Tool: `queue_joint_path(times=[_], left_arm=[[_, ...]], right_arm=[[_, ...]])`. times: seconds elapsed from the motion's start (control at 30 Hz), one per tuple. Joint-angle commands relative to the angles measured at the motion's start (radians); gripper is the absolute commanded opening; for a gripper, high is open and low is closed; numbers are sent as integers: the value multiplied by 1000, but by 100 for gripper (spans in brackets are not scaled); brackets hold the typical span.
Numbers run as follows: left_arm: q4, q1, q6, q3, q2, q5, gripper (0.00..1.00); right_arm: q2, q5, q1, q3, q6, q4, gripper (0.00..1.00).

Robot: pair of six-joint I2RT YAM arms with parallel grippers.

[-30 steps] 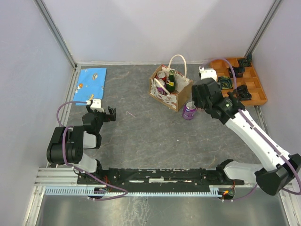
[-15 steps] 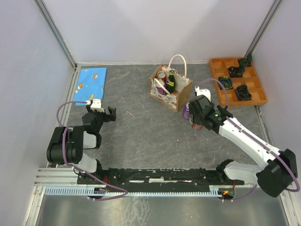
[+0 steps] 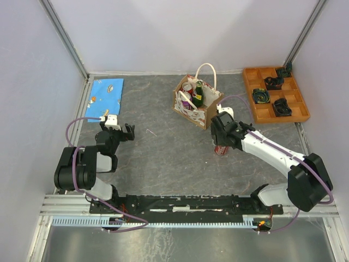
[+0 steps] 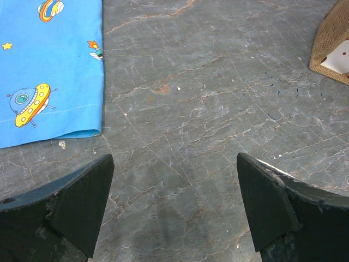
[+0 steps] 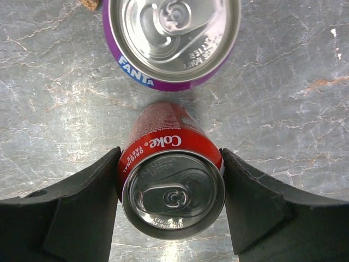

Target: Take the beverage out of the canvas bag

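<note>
Near the canvas bag point(image 3: 197, 101), right gripper point(image 5: 170, 166) clamps the red Coke can point(image 5: 173, 188) beside a purple Fanta can point(image 5: 173, 38); left gripper point(image 4: 174, 164) gapes wide.

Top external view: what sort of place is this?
Probably a lab robot test cell: plain walls on aluminium framing enclose the table, a left arm and right arm are bolted to its near edge.
</note>
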Motion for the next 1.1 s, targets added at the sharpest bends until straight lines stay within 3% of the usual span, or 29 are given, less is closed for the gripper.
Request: queue_joint_path(times=[0.0,0.13,0.2,0.27,0.33,0.4,0.43,0.47,0.87,1.07], left_arm=[[60,3,15,8,2,-18,99],[61,3,15,8,3,-19,99],[62,3,15,8,3,-19,99],[62,2,16,8,3,-18,99],[63,4,15,7,3,-18,99],[63,3,15,8,2,-18,99],[64,2,15,8,3,-19,99],[63,3,15,8,3,-18,99],[58,3,16,8,2,-17,99],[57,3,17,8,0,-18,99]], right_arm=[[-11,-12,1,13,4,76,0],[-5,-30,2,-5,9,58,0],[-5,-39,3,-12,20,42,6],[-7,-47,4,-14,28,27,25],[-10,-50,3,-12,35,8,58],[-14,-42,5,-6,41,-14,78],[-19,-35,4,-2,42,-23,95],[-23,-28,6,3,39,-33,99],[-78,47,8,266,-77,-154,99],[-52,130,6,399,-148,-118,99]])
